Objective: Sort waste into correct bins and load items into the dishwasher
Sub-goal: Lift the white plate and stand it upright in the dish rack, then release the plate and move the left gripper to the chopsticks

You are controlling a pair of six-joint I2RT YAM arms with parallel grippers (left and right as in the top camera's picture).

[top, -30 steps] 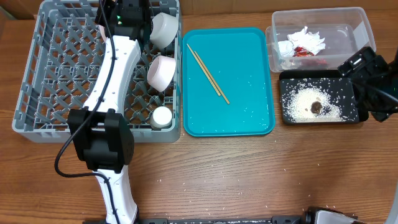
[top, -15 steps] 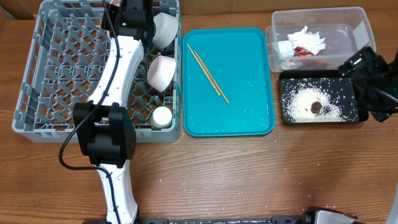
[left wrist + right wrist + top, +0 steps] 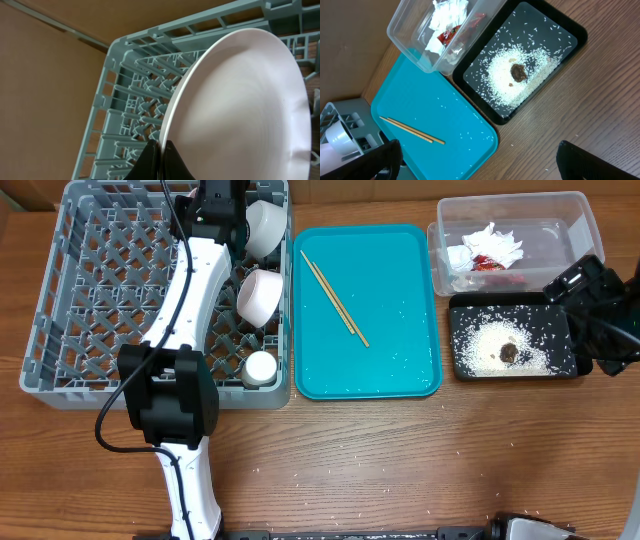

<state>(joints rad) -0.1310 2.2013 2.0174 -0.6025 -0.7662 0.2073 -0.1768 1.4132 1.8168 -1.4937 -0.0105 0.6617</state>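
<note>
1. Left gripper [image 3: 161,150]: fingers pinched onto the lower rim of the pale pinkish-white round plate [image 3: 240,110].
2. The plate stands on edge over the far end of the large square grey plastic dish rack [image 3: 100,300]. Can't tell whether it sits between pegs.
3. Right gripper [image 3: 477,150]: fingers spread wide and holding nothing. It hangs over the wooden table [image 3: 400,460], at the right end of the shallow black rectangular tray [image 3: 460,310].
4. Along the rack's right side are two whitish bowls, one at the far corner [image 3: 265,228] and one mid-way [image 3: 260,293]. A small white cup [image 3: 260,367] sits at the near corner.
5. Two thin wooden chopsticks [image 3: 335,298] lie side by side, diagonally, on the teal serving tray [image 3: 400,280]. A few grains are scattered there too.
6. The clear plastic rectangular tub [image 3: 585,225] holds a crumpled white paper napkin [image 3: 492,242] and a small red snack wrapper [image 3: 490,265].
7. The black tray holds a pile of loose white rice grains [image 3: 490,345], with a small brown food lump [image 3: 509,353] on it.
</note>
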